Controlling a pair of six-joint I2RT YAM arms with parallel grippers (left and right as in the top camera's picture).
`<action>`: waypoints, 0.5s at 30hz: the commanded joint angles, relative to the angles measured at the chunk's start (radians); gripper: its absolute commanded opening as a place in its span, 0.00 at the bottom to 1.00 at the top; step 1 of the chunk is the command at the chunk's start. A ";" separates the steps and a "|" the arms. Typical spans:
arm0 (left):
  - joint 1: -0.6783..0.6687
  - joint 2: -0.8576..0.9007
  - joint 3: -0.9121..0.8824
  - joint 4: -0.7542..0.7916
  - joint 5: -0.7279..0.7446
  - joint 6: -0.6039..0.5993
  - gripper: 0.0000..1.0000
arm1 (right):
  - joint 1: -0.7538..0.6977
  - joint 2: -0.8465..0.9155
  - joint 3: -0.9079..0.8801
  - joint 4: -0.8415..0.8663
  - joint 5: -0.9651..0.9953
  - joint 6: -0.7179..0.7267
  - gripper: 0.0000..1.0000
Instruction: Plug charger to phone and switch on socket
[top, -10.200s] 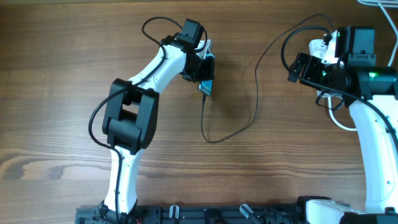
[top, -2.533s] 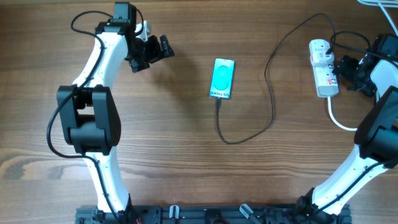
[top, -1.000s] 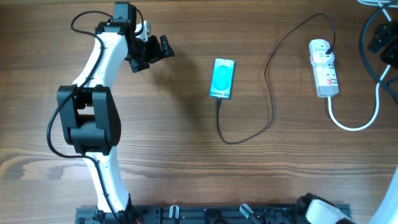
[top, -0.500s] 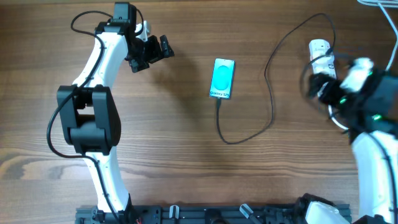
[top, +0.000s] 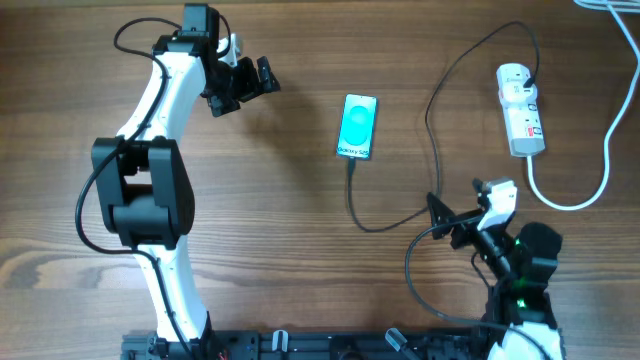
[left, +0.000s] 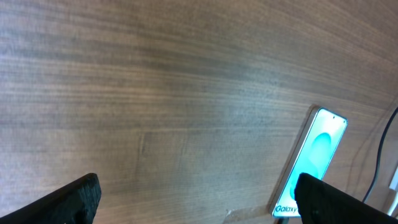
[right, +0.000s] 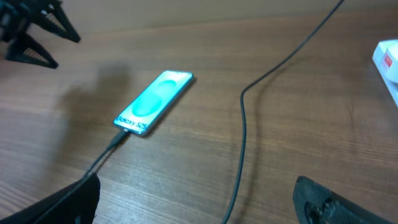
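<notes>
Standing wide apart and empty, both pairs of jaws hung clear of the phone.
The left gripper (top: 248, 88) sat toward the far left of the table (top: 300, 250), well apart from the phone (top: 359, 126), which lay flat and screen up near the middle. The right gripper (top: 447, 222) hovered at the near side, over a loop of the charger (top: 436, 150). The charger's tip met the phone's near edge, and its other end ran to the socket (top: 521, 115) at far right.
</notes>
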 joint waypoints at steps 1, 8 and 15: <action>0.003 -0.013 -0.001 -0.001 0.001 0.002 1.00 | 0.005 -0.191 -0.007 -0.181 0.076 -0.016 1.00; 0.003 -0.013 -0.001 -0.001 0.001 0.002 1.00 | 0.005 -0.396 -0.007 -0.298 0.125 -0.015 1.00; 0.003 -0.013 -0.001 -0.001 0.001 0.002 1.00 | 0.005 -0.396 -0.007 -0.297 0.125 -0.016 1.00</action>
